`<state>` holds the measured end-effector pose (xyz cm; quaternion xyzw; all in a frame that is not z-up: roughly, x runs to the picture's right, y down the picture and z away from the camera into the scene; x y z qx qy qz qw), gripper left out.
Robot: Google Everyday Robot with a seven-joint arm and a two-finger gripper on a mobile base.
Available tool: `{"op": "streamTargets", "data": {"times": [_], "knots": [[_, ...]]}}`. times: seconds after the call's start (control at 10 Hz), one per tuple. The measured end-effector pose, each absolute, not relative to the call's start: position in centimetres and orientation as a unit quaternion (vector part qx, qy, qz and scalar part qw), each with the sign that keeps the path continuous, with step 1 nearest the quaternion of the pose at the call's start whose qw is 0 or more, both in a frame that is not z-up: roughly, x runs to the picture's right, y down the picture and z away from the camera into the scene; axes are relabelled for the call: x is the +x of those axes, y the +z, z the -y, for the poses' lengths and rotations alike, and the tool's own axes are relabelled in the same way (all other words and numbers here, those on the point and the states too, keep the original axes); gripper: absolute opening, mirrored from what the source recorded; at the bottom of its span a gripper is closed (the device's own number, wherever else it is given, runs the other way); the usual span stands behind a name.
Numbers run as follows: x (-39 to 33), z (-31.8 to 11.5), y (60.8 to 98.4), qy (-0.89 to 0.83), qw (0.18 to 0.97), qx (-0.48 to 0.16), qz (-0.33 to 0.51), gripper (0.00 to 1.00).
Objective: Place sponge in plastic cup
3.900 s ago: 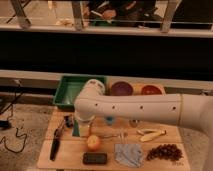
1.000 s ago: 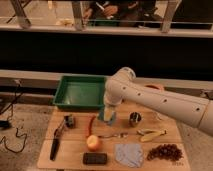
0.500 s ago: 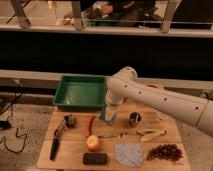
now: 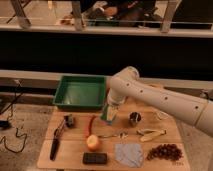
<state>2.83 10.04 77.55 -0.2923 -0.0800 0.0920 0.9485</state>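
In the centre of the frame, we see the gripper (image 4: 111,108) pointing down, just in front of the green tray (image 4: 80,93) at the back of the wooden table (image 4: 45,155). Directly under it stands the plastic cup (image 4: 107,119). A pale yellow-green patch at the cup's mouth seems to be the sponge (image 4: 112,113), touching the gripper tip. The gripper is pinching it, but we cannot tell if the sponge is already inside. A small dark metal cup (image 4: 134,118) stands to the right, a red chili (image 4: 91,124) to the lower left, and an orange fruit (image 4: 93,142) below that.
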Motion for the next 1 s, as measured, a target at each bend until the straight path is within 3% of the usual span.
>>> {"op": "streamTargets", "data": {"times": [1.0], "knots": [[2.6,-10.8,79.3,0.068,0.942,-0.324,0.057,0.14]]}}
